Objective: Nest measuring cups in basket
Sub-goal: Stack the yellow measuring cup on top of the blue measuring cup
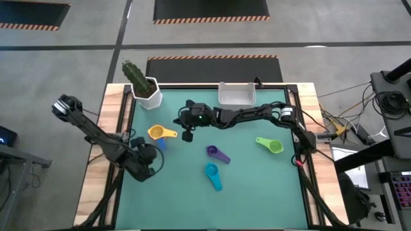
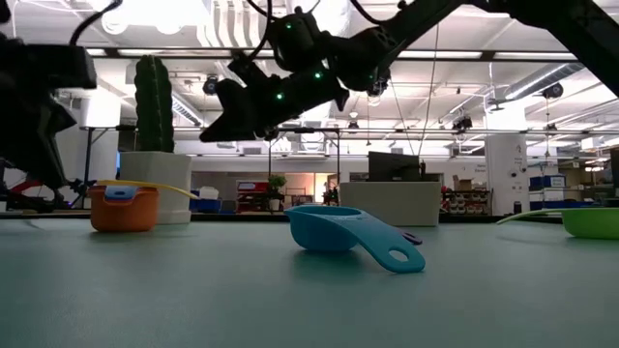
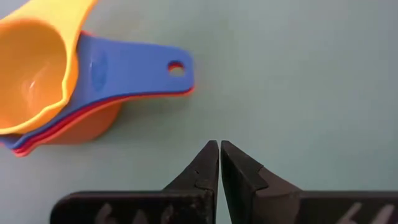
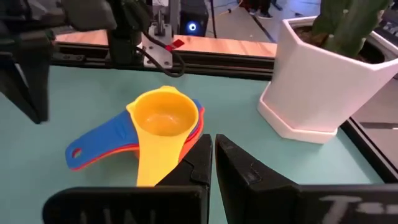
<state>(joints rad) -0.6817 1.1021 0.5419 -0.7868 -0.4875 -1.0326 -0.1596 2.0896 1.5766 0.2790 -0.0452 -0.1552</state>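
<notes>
Four measuring cups sit nested on the green mat as one stack (image 1: 160, 133): yellow inside blue, red and orange (image 3: 43, 81); the orange bottom one rests on the mat (image 2: 124, 209). The purple cup (image 1: 217, 153), teal cup (image 1: 212, 174) and green cup (image 1: 270, 145) lie apart on the mat. The white basket (image 1: 236, 94) stands at the far edge. My left gripper (image 3: 219, 144) is shut, just near-left of the stack beside the blue handle (image 3: 168, 65). My right gripper (image 4: 213, 140) is shut, raised over the mat right of the stack (image 2: 218, 126).
A white pot with a green cactus (image 1: 144, 86) stands at the far left corner, close behind the stack. The table's wooden frame (image 1: 119, 122) borders the mat. Open mat lies between the stack and the basket and along the near edge.
</notes>
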